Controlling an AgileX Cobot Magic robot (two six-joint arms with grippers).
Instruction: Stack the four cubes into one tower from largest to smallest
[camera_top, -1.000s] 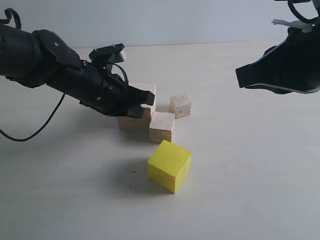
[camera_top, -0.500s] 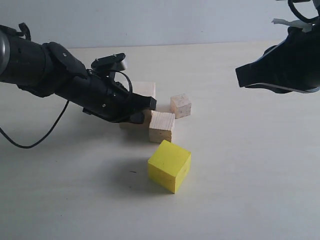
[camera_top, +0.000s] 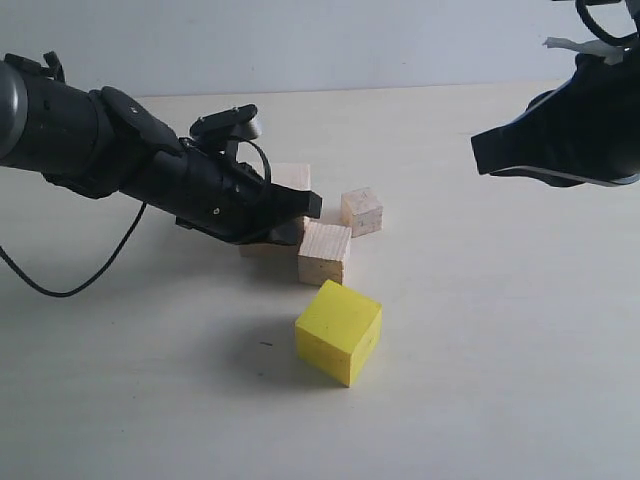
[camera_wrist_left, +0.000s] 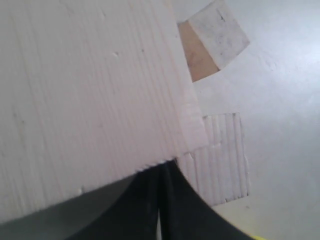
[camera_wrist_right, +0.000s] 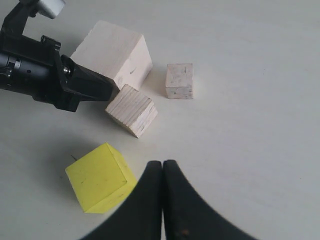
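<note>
1. Fingers (camera_wrist_left: 142, 210) of the left gripper (camera_top: 303, 207) are pressed together with only a thin seam between them and grasp nothing. Their joined tip sits low against a side face of the large cube (camera_top: 291, 178), near the corner that faces the medium cube (camera_top: 324, 253).
2. Clenched on nothing as well, the right gripper (camera_wrist_right: 162, 167) hangs above the table (camera_top: 500, 350), well apart from the large cube, out past the small cube (camera_top: 361, 211).
3. The coming move turns on one relation: the large cube lies straight ahead of the left fingertips, touching them or very nearly, and not between them. A cube has no long axis, so any pair of opposite faces would do. However, the jaws would have to spread wide to span this one, and I judge they cannot do so from where they stand. The left arm is by far the nearer.
4. Measured from the large cube:
   - The medium cube is just beside its near corner, perhaps touching.
   - The small cube is near, off the adjoining side.
   - The yellow cube (camera_top: 339, 331) lies beyond the medium cube, clearly apart.
5. The large cube is pale wood with fine straight grain, sharp edges and a few small dents. It rests flat on the table. Nothing is stacked yet.
</note>
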